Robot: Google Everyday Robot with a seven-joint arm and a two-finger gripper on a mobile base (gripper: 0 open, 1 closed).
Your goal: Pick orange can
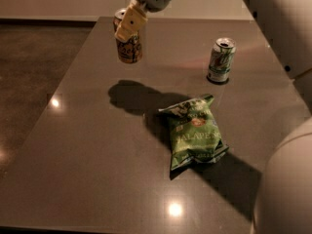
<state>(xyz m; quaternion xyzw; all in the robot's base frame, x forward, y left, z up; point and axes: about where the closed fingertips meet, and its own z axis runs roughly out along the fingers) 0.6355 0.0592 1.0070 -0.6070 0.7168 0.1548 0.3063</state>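
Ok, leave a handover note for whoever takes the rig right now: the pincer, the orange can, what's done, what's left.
Pincer: shut on the orange can, above the table's far left.
Orange can: held clear of the table; its shadow lies apart below it.
Done: grasp and lift.
Left: probably only holding it steady. The green-and-white can and chip bag sit apart to the right.
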